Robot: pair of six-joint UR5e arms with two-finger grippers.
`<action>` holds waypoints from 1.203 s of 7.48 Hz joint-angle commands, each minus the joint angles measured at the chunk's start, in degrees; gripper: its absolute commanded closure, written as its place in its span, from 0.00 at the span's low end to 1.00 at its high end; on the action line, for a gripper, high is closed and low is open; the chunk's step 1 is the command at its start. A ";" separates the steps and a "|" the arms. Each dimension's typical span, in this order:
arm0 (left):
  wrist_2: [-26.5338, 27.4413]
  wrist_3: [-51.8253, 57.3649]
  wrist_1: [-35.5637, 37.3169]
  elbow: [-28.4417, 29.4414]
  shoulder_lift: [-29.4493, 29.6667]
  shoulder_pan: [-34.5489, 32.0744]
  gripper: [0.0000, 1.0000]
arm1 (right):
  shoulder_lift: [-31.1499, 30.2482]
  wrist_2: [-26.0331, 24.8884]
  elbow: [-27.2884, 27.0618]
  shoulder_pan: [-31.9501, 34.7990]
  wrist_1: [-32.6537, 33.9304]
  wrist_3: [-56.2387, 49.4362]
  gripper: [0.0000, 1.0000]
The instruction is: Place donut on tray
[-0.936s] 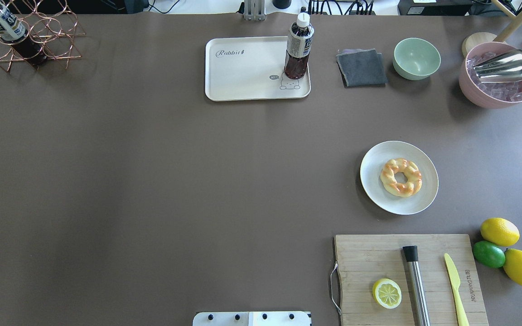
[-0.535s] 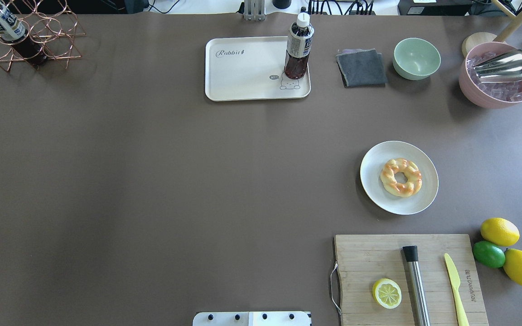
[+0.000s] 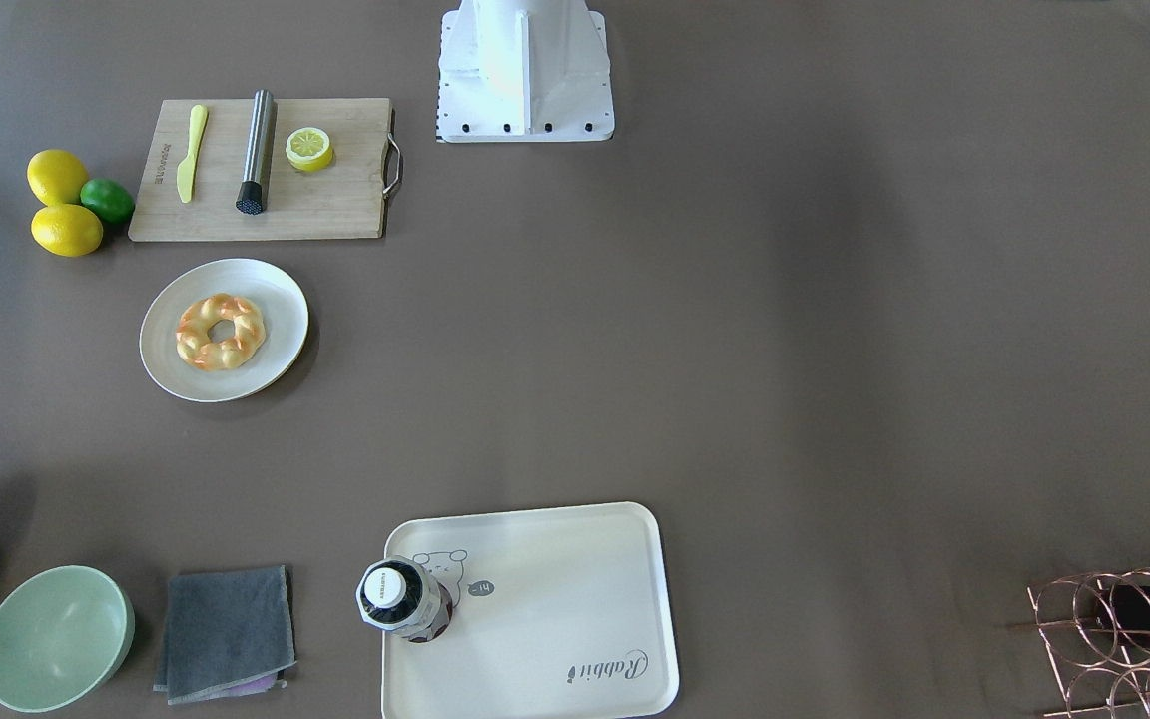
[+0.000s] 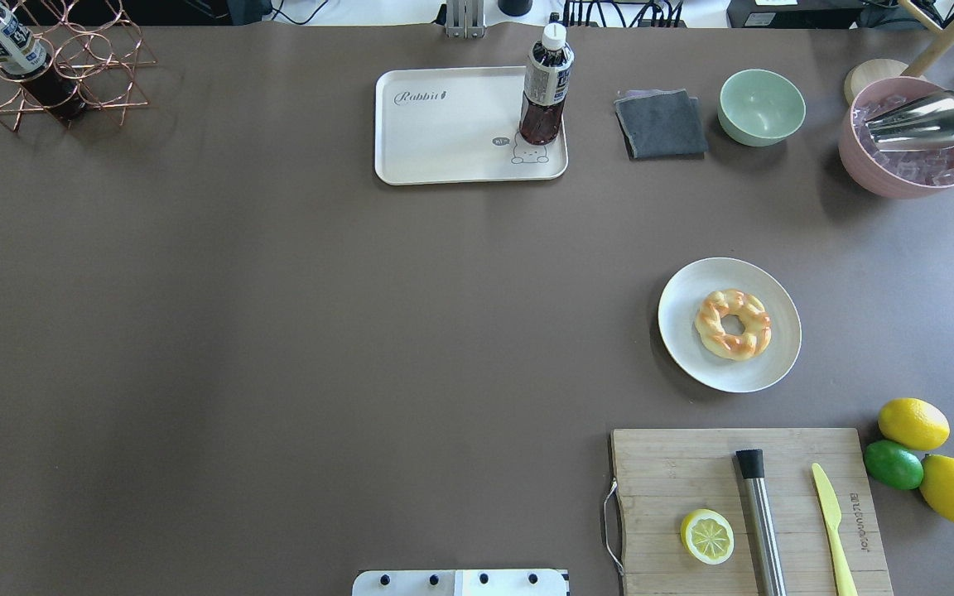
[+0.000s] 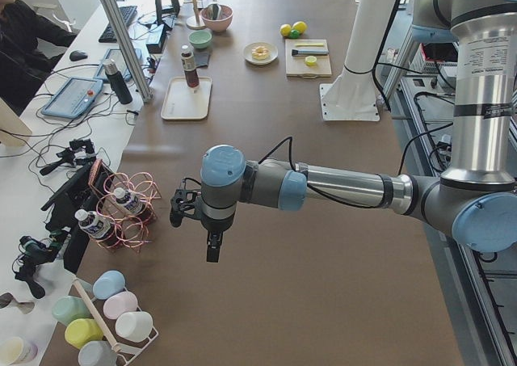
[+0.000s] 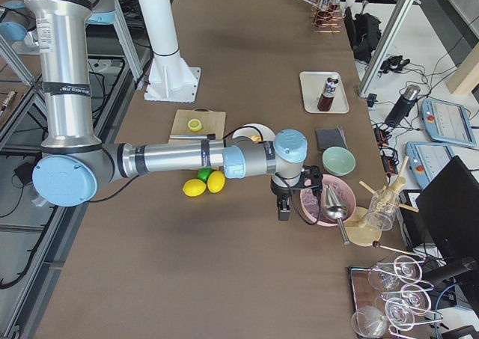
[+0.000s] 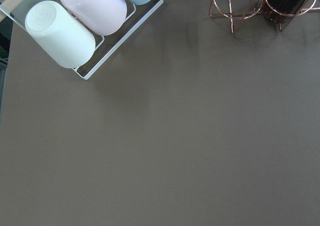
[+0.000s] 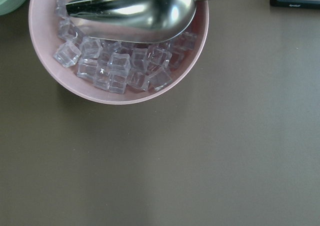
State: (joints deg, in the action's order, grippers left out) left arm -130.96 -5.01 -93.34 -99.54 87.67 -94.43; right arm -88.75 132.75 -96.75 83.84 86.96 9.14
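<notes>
The braided yellow donut (image 4: 733,324) lies on a round off-white plate (image 4: 692,348) at the right of the table; it also shows in the front view (image 3: 221,331). The cream "Rabbit" tray (image 4: 444,132) sits at the far middle, also in the front view (image 3: 555,589), with a dark drink bottle (image 4: 545,87) upright on its right end. My left gripper (image 5: 212,251) hangs over the table's left end, far from both. My right gripper (image 6: 283,210) hangs beside the pink ice bowl (image 6: 322,200). I cannot tell whether either gripper is open or shut.
A wooden cutting board (image 4: 676,472) holds a lemon half (image 4: 706,535), a steel muddler (image 4: 763,517) and a yellow knife (image 4: 831,517). Two lemons and a lime (image 4: 893,463) lie beside it. A grey cloth (image 4: 661,122), a green bowl (image 4: 762,106) and a copper wire rack (image 4: 55,58) stand at the back.
</notes>
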 commanded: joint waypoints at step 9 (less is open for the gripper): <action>0.17 0.00 -0.18 -0.13 -0.13 -0.05 0.02 | -1.87 -3.97 -5.47 -25.89 -22.44 35.13 0.00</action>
State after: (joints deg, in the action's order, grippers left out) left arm -130.83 -5.01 -93.51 -99.75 87.55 -94.47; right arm -90.48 131.91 -102.33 64.30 68.34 36.96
